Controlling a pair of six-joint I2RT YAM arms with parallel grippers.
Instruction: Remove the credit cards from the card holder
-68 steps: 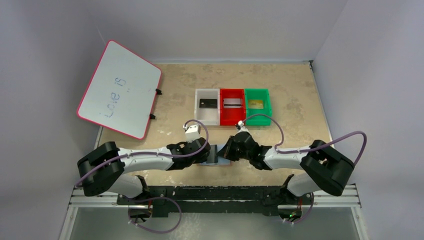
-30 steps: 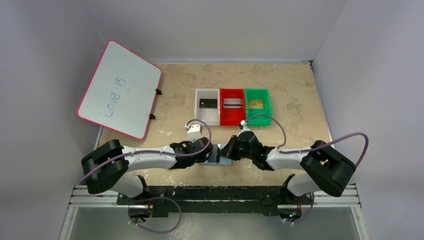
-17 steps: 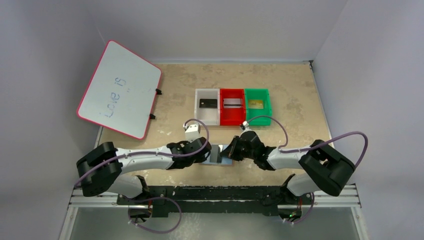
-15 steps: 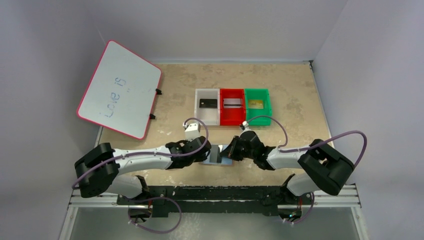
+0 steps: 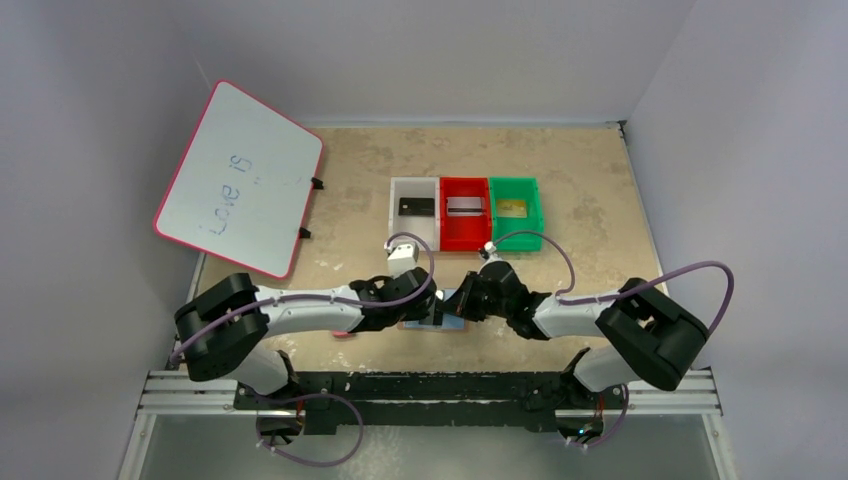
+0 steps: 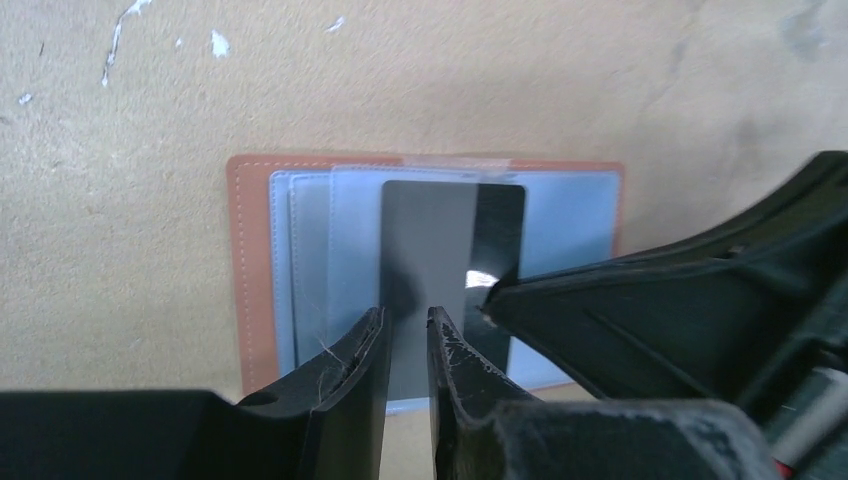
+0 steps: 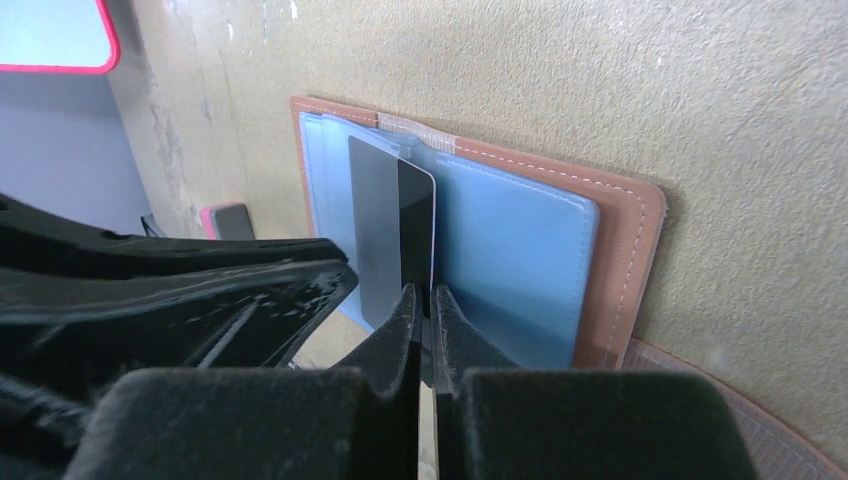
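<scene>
Right pincer (image 7: 421, 292) closed, tip on credit card (image 6: 440, 240); left pincer (image 6: 405, 320) narrowly apart. Risk: unpinned card holder (image 6: 245, 280) drags along.

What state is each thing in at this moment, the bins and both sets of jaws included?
Card holder: open flat, sleeves up.
Grey card: lying against the sleeves.
Left gripper: jaws slightly apart over the card.
Right gripper: jaws shut, tip against the card.
White bin: holds a black card.
Red bin: holds a silver card.
Green bin: holds a gold card.
Whiteboard: propped up, written on.
</scene>
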